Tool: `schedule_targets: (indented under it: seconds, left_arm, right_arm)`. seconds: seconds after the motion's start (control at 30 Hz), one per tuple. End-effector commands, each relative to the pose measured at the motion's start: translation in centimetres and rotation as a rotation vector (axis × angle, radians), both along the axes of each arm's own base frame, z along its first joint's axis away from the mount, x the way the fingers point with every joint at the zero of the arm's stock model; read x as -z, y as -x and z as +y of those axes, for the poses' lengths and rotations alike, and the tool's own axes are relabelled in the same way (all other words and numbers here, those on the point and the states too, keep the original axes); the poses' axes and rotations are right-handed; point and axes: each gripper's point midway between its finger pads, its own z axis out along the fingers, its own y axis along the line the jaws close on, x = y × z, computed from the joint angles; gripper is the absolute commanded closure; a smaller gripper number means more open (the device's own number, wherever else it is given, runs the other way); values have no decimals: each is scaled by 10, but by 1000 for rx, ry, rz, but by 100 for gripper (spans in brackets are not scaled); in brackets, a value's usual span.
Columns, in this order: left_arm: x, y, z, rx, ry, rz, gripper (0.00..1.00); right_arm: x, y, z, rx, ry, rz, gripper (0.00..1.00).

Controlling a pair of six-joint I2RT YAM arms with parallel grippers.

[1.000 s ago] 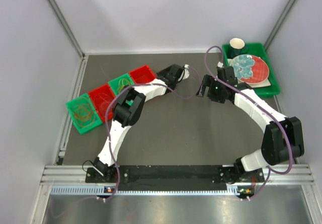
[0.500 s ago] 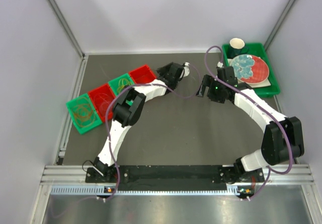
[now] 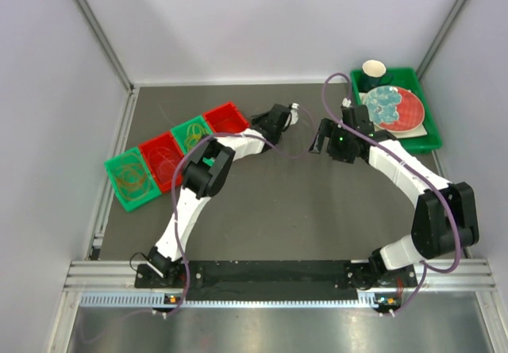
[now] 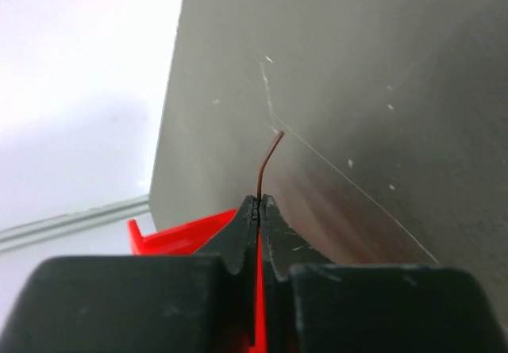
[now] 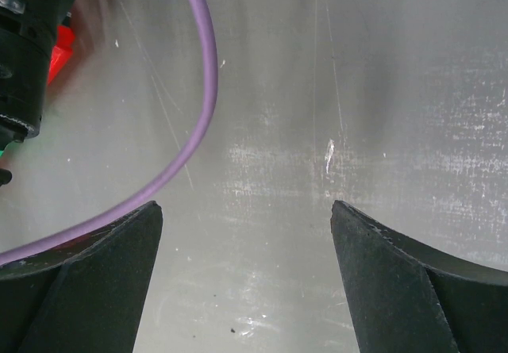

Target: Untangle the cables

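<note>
Top view: the left arm (image 3: 208, 170) reaches across the desk (image 3: 302, 202) to the far end of a diagonal row of four bins. The right arm (image 3: 397, 166) bends in from the right, beside a green tray (image 3: 432, 139) that carries a red plate (image 3: 397, 109) and a cup (image 3: 375, 70).

Left wrist view: the left jaws are pressed together on a dark brown cable (image 4: 263, 177). A short free end comes out at the jaw tips and runs straight ahead along the jaws' own axis. It points away from the arm toward the far wall, and its tip curls slightly to the right. The rest of the cable is hidden behind the closed jaws. A red bin (image 4: 178, 234) lies directly below them.

Further cables lie coiled as yellow-orange loops in the end green bin (image 3: 131, 180) and in the second green bin (image 3: 190, 133).

Right wrist view: the right jaws stand wide apart above the desk, and bare desk surface shows between them. A purple hose (image 5: 205, 99) curves past their left side. The right jaws are well apart from the brown cable.
</note>
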Motion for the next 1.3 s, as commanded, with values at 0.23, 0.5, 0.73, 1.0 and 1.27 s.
schedule_targets:
  seconds: [0.23, 0.5, 0.73, 1.0, 1.27]
  left_arm:
    - [-94, -11, 5, -68, 123, -216, 100]
    - [-134, 13, 31, -194, 328, -178, 100]
    - [-118, 46, 78, -379, 498, -81, 100]
    - [-63, 72, 100, -511, 575, 60, 100]
    - [-33, 52, 98, -536, 532, 59, 100]
  right_arm:
    - [-12, -9, 10, -28, -17, -51, 14]
    - [-19, -7, 14, -34, -26, -65, 14]
    - [-23, -4, 27, -58, -40, -73, 14]
    - [-26, -1, 35, -73, -47, -79, 14]
    - [-26, 0, 36, -73, -39, -80, 14]
